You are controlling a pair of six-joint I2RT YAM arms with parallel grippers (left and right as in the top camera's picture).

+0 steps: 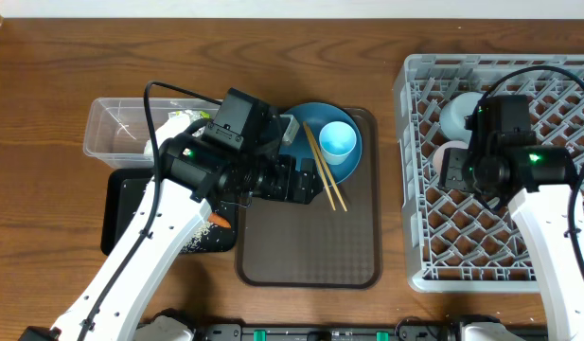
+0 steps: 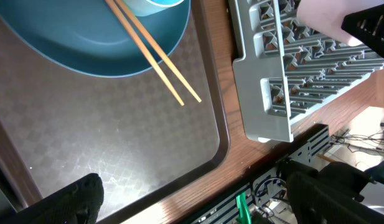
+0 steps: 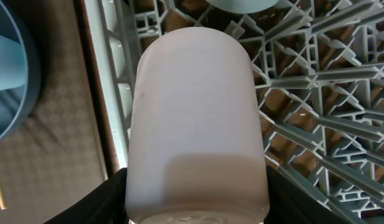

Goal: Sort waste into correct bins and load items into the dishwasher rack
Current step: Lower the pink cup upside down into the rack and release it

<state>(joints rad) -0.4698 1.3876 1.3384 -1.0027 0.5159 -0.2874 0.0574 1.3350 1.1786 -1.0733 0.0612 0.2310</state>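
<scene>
My right gripper (image 1: pixel 454 169) is shut on the pink cup (image 3: pixel 198 112) and holds it over the left part of the grey dishwasher rack (image 1: pixel 557 237). A light blue bowl (image 1: pixel 459 112) sits in the rack just behind it. My left gripper (image 2: pixel 201 205) is open and empty above the brown serving tray (image 2: pixel 117 137). The wooden chopsticks (image 2: pixel 155 55) lie across a dark blue plate (image 1: pixel 306 121), which also carries the light blue cup (image 1: pixel 337 140). The clear tub (image 1: pixel 110 133) holds a white napkin (image 1: pixel 173 121). An orange carrot (image 1: pixel 220 221) lies on the black tray (image 1: pixel 121 213).
The brown serving tray (image 1: pixel 310 246) lies between the bins on the left and the rack on the right. The rack's near corner (image 2: pixel 266 124) shows in the left wrist view, close to the tray's edge. The table's front edge with cables runs below.
</scene>
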